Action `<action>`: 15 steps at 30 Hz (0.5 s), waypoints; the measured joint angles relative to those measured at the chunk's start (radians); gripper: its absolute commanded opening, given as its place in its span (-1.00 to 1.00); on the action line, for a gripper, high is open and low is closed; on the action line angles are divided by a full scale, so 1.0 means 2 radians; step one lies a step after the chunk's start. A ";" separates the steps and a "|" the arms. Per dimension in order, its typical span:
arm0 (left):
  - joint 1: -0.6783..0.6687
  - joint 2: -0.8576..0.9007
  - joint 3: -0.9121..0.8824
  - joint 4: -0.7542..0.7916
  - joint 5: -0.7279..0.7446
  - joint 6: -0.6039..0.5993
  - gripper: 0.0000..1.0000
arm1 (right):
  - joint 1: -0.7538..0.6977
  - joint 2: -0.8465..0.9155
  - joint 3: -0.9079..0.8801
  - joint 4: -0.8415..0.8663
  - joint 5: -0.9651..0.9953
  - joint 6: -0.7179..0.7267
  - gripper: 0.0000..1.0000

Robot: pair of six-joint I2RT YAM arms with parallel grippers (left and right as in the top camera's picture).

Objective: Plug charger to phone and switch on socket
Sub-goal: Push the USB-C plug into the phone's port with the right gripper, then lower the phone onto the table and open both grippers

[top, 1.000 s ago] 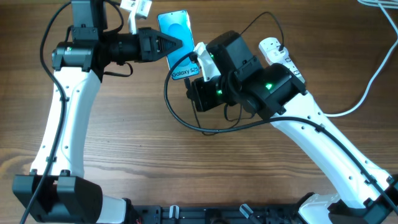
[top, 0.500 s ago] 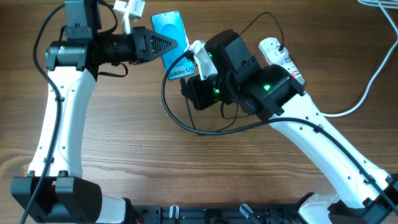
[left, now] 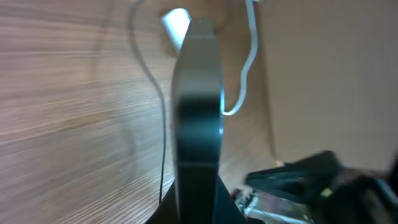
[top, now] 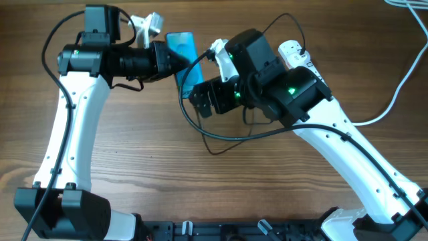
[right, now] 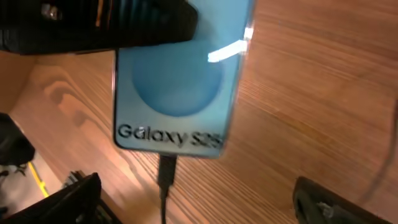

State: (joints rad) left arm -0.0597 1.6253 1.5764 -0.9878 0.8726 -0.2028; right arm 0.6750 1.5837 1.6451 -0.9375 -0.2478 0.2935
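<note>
One phone [top: 182, 48], one charger [right: 165, 177], one socket [top: 294, 53] — two arms [top: 73, 134].

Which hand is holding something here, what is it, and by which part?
The left hand grips the phone by the middle of its long side. The right hand is open, holding nothing.

Only legible text is "Galaxy S25" in dark letters on the pale band at the lower end of the phone [right: 177, 87] screen, in the right wrist view; overhead, near the far edge of the bench [top: 134, 167], the phone is too tilted to read.
</note>
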 measured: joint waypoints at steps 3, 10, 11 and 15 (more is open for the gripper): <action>0.000 0.006 0.000 -0.024 -0.073 -0.003 -0.92 | 0.000 0.000 0.000 -0.013 0.042 0.025 1.00; -0.064 0.131 -0.001 -0.032 -0.114 0.004 -0.92 | 0.000 0.000 0.001 -0.056 0.191 0.106 0.99; -0.075 0.145 -0.001 -0.026 -0.115 0.004 -0.92 | 0.000 0.000 0.001 -0.066 0.206 0.108 0.99; -0.095 0.210 -0.001 0.003 -0.115 0.006 -0.92 | 0.000 0.000 0.002 -0.112 0.269 0.148 1.00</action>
State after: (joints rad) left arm -0.2501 2.0457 1.5738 -0.9817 0.6430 -0.1913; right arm 0.6750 1.5837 1.6493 -1.1606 0.2909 0.5888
